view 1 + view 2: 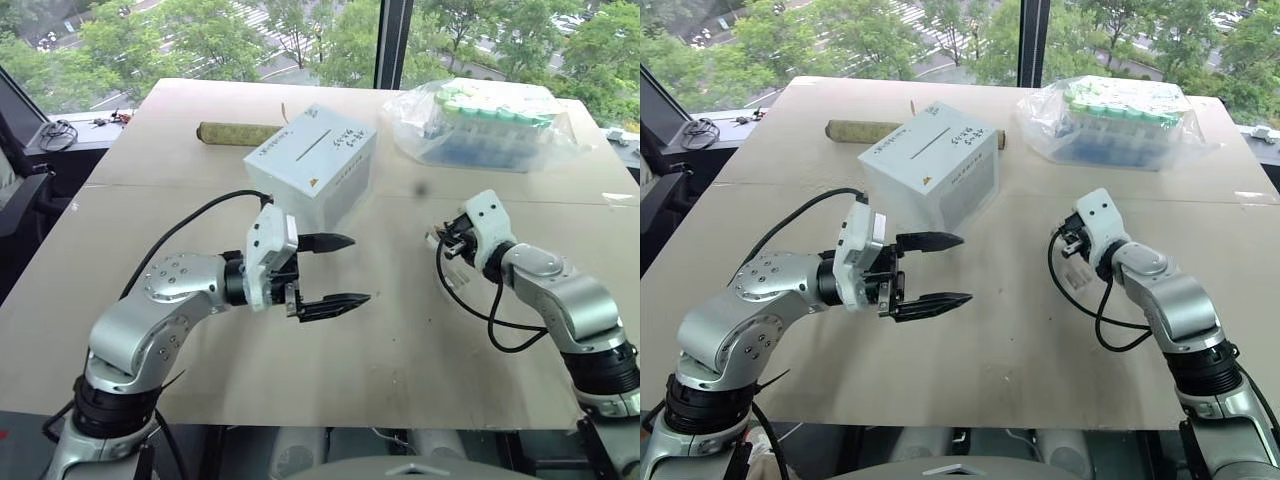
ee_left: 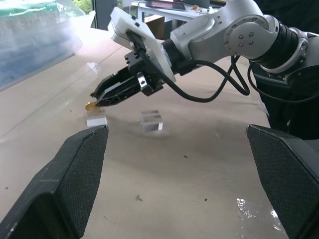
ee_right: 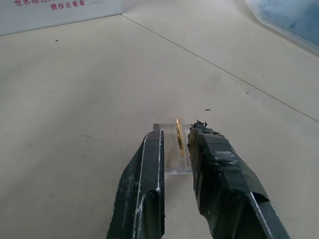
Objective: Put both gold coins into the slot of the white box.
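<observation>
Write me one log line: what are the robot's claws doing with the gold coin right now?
right claw: fingers either side of upright gold coin on clear block, not yet pinched | left claw: open, empty | white box: untouched

The white box (image 1: 311, 163) bears black handwriting and pink print (both illegible) plus an orange triangle.

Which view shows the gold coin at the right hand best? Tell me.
The right wrist view: the gold coin stands on edge between the right hand's fingers, on a clear block. The left wrist view shows a gold glint at those fingertips. In the eye views the hand hides it.
</observation>
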Robot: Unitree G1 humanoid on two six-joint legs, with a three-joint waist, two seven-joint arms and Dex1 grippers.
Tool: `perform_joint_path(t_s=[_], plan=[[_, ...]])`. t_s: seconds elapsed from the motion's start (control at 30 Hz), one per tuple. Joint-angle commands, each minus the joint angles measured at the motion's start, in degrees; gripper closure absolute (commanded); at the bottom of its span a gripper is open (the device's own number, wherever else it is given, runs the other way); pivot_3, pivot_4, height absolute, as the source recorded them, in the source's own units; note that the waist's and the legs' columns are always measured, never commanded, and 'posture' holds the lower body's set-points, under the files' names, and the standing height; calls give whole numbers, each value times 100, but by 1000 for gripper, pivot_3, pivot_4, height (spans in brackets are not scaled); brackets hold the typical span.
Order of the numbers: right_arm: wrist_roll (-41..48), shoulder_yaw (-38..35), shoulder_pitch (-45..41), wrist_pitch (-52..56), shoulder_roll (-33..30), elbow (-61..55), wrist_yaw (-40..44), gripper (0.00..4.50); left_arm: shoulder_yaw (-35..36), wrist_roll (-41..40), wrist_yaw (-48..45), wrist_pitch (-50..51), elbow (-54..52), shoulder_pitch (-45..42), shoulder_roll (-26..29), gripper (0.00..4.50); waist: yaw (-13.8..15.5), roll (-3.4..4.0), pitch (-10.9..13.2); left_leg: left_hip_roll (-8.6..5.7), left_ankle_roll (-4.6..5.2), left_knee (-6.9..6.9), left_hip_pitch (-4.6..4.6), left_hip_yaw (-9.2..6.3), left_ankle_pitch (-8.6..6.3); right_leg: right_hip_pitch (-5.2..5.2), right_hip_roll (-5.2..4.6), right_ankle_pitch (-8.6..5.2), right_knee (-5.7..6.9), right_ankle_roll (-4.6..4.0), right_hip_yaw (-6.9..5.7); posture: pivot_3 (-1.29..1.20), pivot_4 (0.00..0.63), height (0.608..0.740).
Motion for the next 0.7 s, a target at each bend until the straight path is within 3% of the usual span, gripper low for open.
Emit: perform_joint_path(t_s=[0.03, 0.47, 0.57, 0.7], plan=[[-139, -59, -138, -104, 37, 7, 86, 3589, 95, 22, 4, -230, -208, 111, 81, 0, -1, 0, 0, 0, 0, 0, 0, 0, 0, 0, 0, 0, 0, 0, 0, 0, 150, 740], [-416, -86, -207, -161, 208, 233, 268, 3589, 95, 36, 21, -531, -179, 339, 213, 0, 2, 1, 0, 1, 0, -1, 0, -1, 0, 0, -1, 0, 0, 0, -2, 0, 150, 740], [-454, -111, -216, -170, 245, 252, 280, 4474, 85, 41, 23, -575, -171, 362, 228, 0, -1, 1, 1, 1, 0, -1, 0, 0, 0, 0, -1, 0, -1, 0, -1, 0, 150, 740], [-480, -140, -208, -163, 260, 237, 312, 4474, 60, 53, 24, -620, -131, 362, 232, 0, -1, 1, 1, 2, 0, -2, 0, 0, 0, -1, -1, 0, -1, 0, -1, 0, 150, 740]])
